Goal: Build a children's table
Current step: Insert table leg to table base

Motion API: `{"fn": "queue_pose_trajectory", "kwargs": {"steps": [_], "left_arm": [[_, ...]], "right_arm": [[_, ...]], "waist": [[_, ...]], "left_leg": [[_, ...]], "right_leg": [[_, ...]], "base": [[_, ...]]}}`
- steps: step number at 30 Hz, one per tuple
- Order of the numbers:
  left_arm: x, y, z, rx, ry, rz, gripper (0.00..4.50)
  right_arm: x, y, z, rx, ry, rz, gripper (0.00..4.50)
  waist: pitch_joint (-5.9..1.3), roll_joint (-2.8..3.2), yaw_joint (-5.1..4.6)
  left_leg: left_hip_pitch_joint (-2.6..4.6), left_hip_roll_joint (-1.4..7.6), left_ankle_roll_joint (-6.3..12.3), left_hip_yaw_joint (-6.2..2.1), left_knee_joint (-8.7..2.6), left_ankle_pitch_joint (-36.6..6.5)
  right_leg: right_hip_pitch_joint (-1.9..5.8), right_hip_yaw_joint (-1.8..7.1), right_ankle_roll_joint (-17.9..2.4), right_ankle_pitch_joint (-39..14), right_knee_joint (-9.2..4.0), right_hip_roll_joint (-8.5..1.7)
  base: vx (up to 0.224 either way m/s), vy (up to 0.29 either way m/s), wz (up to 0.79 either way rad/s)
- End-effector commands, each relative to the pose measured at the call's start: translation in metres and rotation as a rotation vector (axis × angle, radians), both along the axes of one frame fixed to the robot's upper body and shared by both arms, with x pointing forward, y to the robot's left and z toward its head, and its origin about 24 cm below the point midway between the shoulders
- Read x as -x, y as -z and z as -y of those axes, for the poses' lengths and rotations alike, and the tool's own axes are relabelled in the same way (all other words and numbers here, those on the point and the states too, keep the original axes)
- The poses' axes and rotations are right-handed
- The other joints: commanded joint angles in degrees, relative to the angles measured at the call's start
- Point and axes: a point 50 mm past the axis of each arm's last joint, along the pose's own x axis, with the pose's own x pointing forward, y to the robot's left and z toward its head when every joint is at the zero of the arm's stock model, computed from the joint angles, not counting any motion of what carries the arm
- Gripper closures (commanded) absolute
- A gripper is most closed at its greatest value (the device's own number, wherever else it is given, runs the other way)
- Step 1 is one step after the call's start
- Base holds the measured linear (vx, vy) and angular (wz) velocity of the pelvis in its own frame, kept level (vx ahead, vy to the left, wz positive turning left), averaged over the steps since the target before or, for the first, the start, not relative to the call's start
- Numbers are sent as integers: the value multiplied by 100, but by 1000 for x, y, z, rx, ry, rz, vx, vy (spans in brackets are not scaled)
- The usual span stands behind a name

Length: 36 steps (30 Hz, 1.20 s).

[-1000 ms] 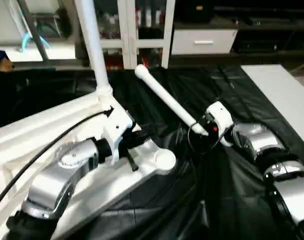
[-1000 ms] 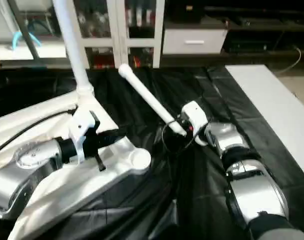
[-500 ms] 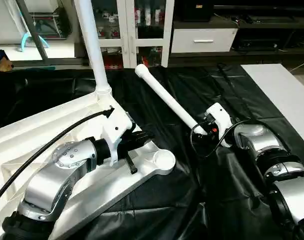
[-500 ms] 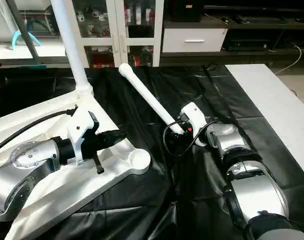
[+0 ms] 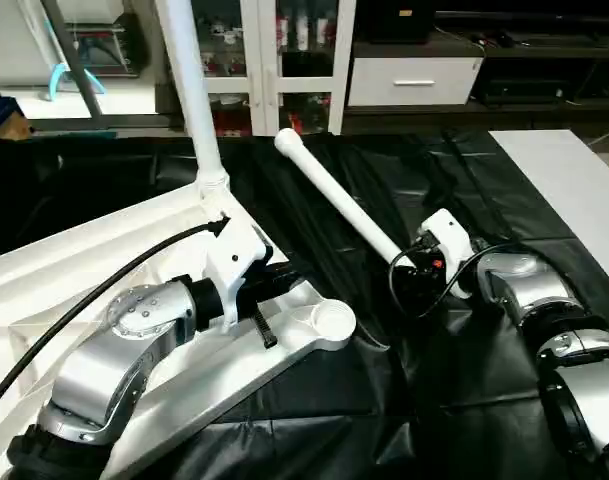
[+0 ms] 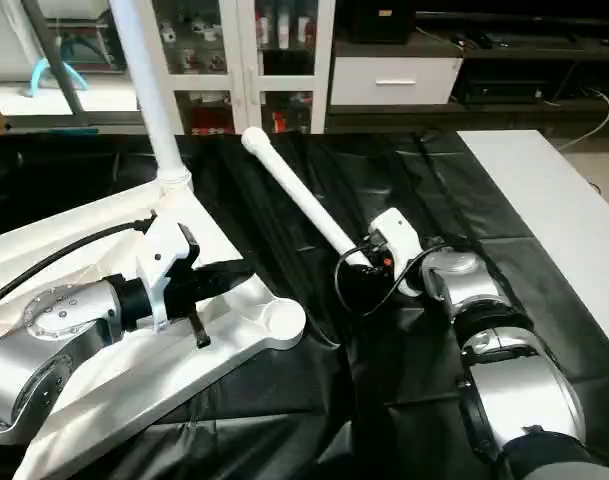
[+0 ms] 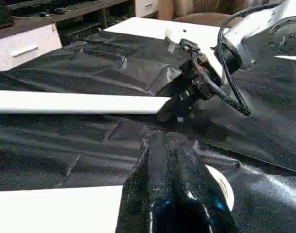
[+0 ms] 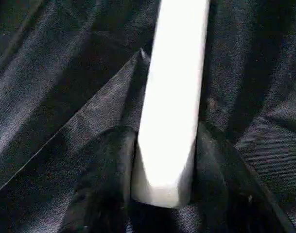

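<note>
**Second leg grabbed, corner socket waiting**

The right gripper (image 8: 162, 194) now pinches the narrow end of the loose leg (image 5: 339, 200), which lies on the black sheet (image 5: 464, 400). The left gripper (image 7: 172, 165), fingers pressed together, hovers over the table top (image 5: 104, 260) by the empty socket (image 5: 331, 320). Since a second ago almost nothing has shifted: the leg sits about where it was, so I'd guess lifting comes next. One leg (image 5: 189, 90) already stands upright.

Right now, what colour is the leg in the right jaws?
White; the leg shows best in the right wrist view.
</note>
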Motion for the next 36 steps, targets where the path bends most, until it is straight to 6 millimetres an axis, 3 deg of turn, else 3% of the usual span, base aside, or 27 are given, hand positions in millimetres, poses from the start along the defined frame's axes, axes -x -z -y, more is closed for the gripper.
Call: {"fn": "queue_pose_trajectory", "kwargs": {"steps": [1,7,13,16,17,19,20,22,24,25,28,29,30,32,33,36], "left_arm": [[-1,0,1,1,-7,-4,450],[-5,1,2,4,-32,6,450],[-12,-3,4,62,-96,30,450],[-22,-8,7,192,-182,-9,418],[-32,-18,15,413,-229,-86,410],[-34,-20,19,476,-234,-108,410],[-34,-21,21,504,-221,-122,403],[-35,-25,30,577,-171,-156,375],[-36,-26,34,603,-147,-168,371],[-37,-29,38,630,-130,-177,365],[-41,-32,47,652,-93,-189,334],[-41,-32,47,652,-93,-189,328],[-44,-37,56,669,-70,-198,315],[-48,-45,67,724,-36,-228,302],[-48,-45,67,724,-36,-228,290],[-51,-53,74,774,-18,-252,276]], "right_arm": [[3,3,7,-12,35,-10,302],[3,0,10,-36,42,27,326],[6,-10,17,-97,91,108,330],[10,-19,21,-139,158,207,330],[18,-40,20,-226,228,416,330],[23,-47,20,-253,250,474,330],[26,-49,19,-268,263,505,330],[38,-59,17,-319,310,620,330],[43,-64,17,-340,332,671,330],[51,-70,14,-368,333,739,330],[67,-80,1,-411,259,837,330],[67,-80,1,-411,259,837,330],[77,-86,-11,-432,191,878,330],[87,-93,-29,-437,92,890,330],[87,-93,-29,-437,92,890,330],[93,-95,-45,-383,-32,908,330]], "waist": [[-436,-24,-6],[-442,-21,8],[-433,-73,10],[-428,-53,18],[-415,20,8],[-432,-43,6],[-459,-40,9],[-422,18,-25],[-417,-4,-16],[-416,30,-55],[-406,49,-69],[-401,91,-81],[-413,67,-86],[-436,156,-74],[-448,129,-73],[-452,142,-76]], "left_leg": [[232,343,191,-137,-372,-1013],[239,343,175,-141,-369,-1004],[232,340,251,-134,-368,-857],[252,338,179,-133,-389,-958],[239,327,90,-129,-409,-1098],[278,351,29,-149,-413,-1192],[249,343,78,-173,-416,-1163],[237,322,112,-168,-431,-1277],[244,331,87,-171,-453,-1448],[229,320,53,-183,-460,-1488],[253,324,-13,-181,-473,-1678],[257,317,-14,-173,-481,-1713],[232,313,26,-194,-487,-1604],[247,330,70,-206,-480,-1442],[222,326,150,-197,-469,-1234],[195,305,309,-183,-429,-1042]], "right_leg": [[155,180,-1589,-118,-396,-301],[152,179,-1545,-139,-399,-298],[173,198,-1433,-35,-416,-291],[168,210,-1335,-84,-451,-295],[167,217,-1255,-219,-479,-306],[158,230,-1239,-131,-471,-301],[180,200,-1222,-137,-456,-304],[153,211,-1124,-372,-503,-300],[137,218,-1016,-710,-558,-312],[137,201,-988,-853,-562,-288],[113,213,-872,-1044,-607,-279],[103,217,-815,-1012,-639,-268],[141,207,-798,-899,-614,-268],[142,196,-854,-623,-584,-267],[165,193,-904,-333,-576,-269],[177,190,-1039,-87,-558,-294]], "base": [[0,0,0],[0,0,0],[0,0,0],[0,0,0],[0,0,0],[0,0,0],[0,0,0],[0,0,0],[0,0,0],[0,0,0],[0,0,0],[0,0,0],[0,0,0],[0,0,0],[0,0,0],[0,0,0]]}}
